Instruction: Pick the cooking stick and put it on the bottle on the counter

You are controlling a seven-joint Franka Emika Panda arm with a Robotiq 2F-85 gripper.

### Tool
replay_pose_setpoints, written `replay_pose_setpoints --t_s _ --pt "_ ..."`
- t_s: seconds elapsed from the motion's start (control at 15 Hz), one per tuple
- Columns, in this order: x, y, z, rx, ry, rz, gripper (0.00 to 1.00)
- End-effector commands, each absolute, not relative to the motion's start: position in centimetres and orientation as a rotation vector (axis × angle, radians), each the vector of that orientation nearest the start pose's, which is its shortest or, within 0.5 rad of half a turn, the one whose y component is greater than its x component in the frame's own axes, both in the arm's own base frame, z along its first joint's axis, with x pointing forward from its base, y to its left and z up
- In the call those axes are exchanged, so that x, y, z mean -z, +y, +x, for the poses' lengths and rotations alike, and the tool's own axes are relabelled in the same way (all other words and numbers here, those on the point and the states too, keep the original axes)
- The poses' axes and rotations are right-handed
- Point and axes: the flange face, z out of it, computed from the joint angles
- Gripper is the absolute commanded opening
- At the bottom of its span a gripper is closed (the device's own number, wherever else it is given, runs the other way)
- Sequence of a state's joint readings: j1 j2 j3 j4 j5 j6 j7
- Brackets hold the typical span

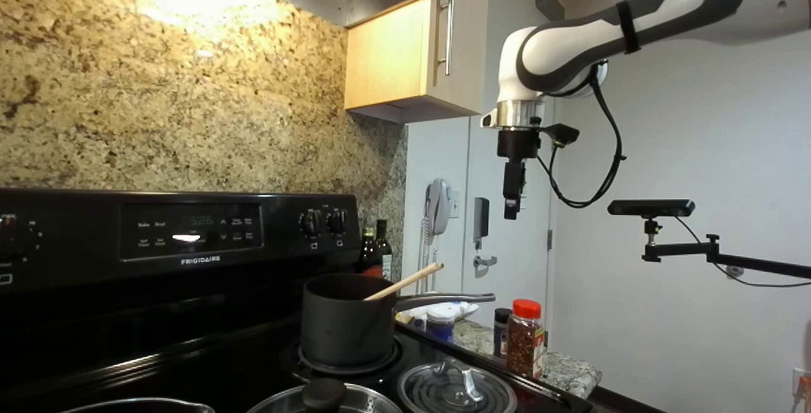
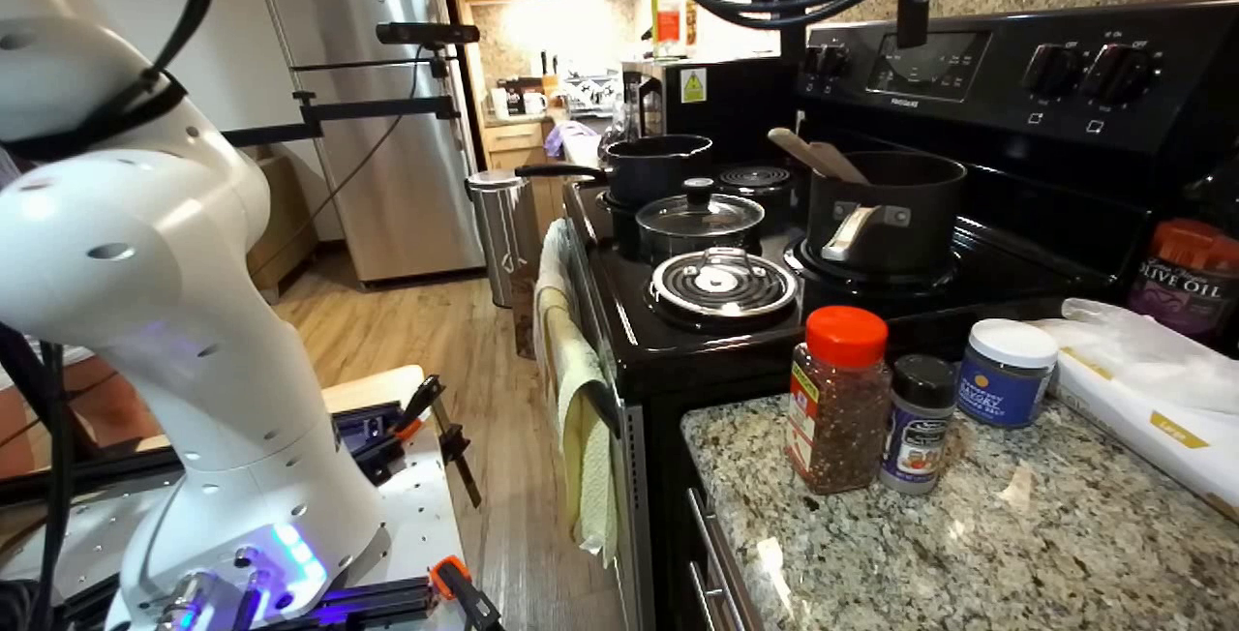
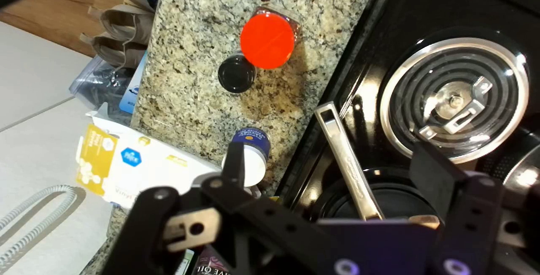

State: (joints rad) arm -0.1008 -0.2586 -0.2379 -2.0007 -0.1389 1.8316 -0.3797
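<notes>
Hangs with claw (image 1: 512,209) spread and empty, high right of the stick (image 1: 405,282) leaning in the pot (image 1: 347,330) in an exterior view; could clip the handle (image 1: 453,298) reaching left, or, releasing off-centre, tip the stick off the bottle (image 1: 524,342).

Beyond the black, wide-parted gripper (image 3: 332,166) stands a reddish bottle with a round red cap (image 3: 268,41) on the speckled granite counter (image 3: 190,26).

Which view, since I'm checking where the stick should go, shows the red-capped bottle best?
Best is an exterior view: the bottle stands large and whole there, top to base, on the counter. The wrist view, looking down, shows mainly its red cap. In an exterior view its body also shows, but smaller.
</notes>
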Motion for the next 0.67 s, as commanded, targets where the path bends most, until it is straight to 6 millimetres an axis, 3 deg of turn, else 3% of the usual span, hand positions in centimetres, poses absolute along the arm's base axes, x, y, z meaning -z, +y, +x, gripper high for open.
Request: replay_pose_setpoints --t_s 0.0,0.6 --pt "-57.7 -16.6 47.2 0.055 0.003 -3.228 1.00" --pt "-57.4 -8.4 51.9 -0.026 0.241 -3.242 1.00"
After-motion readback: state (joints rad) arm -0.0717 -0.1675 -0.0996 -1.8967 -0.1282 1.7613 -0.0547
